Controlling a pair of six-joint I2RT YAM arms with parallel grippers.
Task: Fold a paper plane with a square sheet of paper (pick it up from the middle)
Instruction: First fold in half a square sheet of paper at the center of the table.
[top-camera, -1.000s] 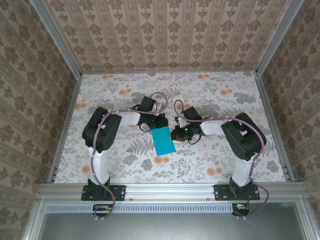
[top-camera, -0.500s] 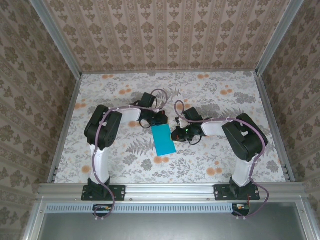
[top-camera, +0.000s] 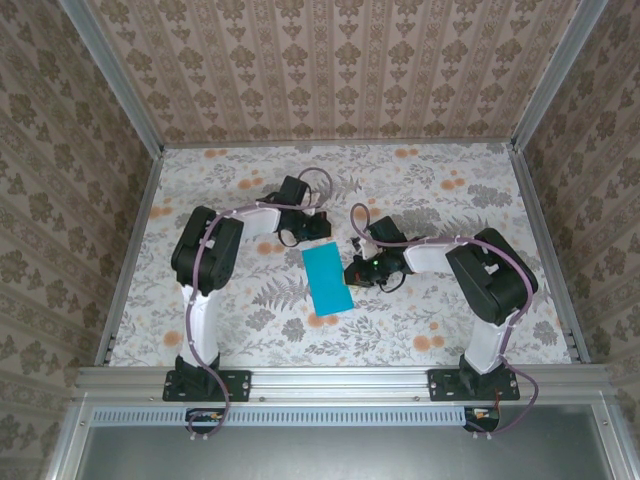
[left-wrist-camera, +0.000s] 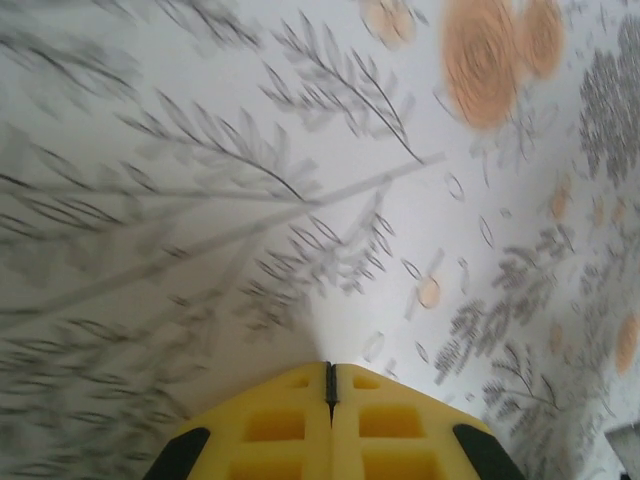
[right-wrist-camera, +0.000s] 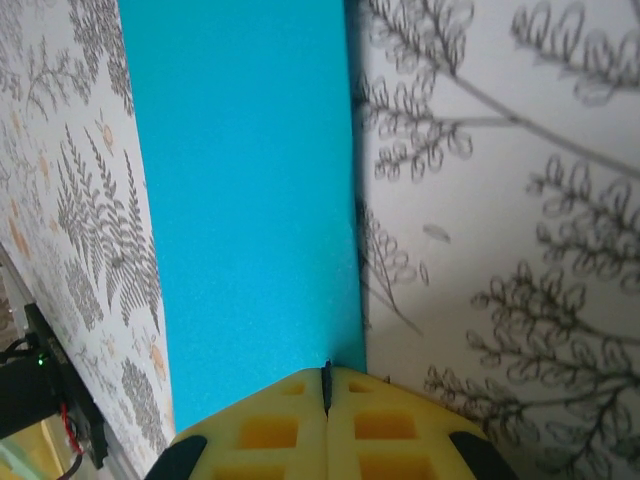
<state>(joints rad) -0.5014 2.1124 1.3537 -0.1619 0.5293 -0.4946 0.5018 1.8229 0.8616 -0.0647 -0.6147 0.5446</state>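
Note:
A teal-blue paper sheet (top-camera: 327, 279) lies flat on the flowered tabletop as a long rectangle; no point or dart shape shows. In the right wrist view the paper (right-wrist-camera: 240, 200) stretches away from my right gripper (right-wrist-camera: 326, 368). Its yellow fingers (right-wrist-camera: 390, 420) are shut, tips down at the paper's right edge, nothing visibly clamped between them. From above, the right gripper (top-camera: 351, 272) sits against the middle of the paper's right side. My left gripper (top-camera: 318, 233) is just beyond the paper's far end, apart from it. Up close the left gripper (left-wrist-camera: 329, 366) is shut over bare cloth.
The flowered tablecloth (top-camera: 430, 200) runs to patterned walls on three sides. A metal rail (top-camera: 340, 380) with both arm bases crosses the near edge. Open cloth lies to the left, right and far side of the paper.
My left gripper has drawn back off the paper's far end toward the back of the table, uncovering that end. The right gripper and the paper have hardly moved.

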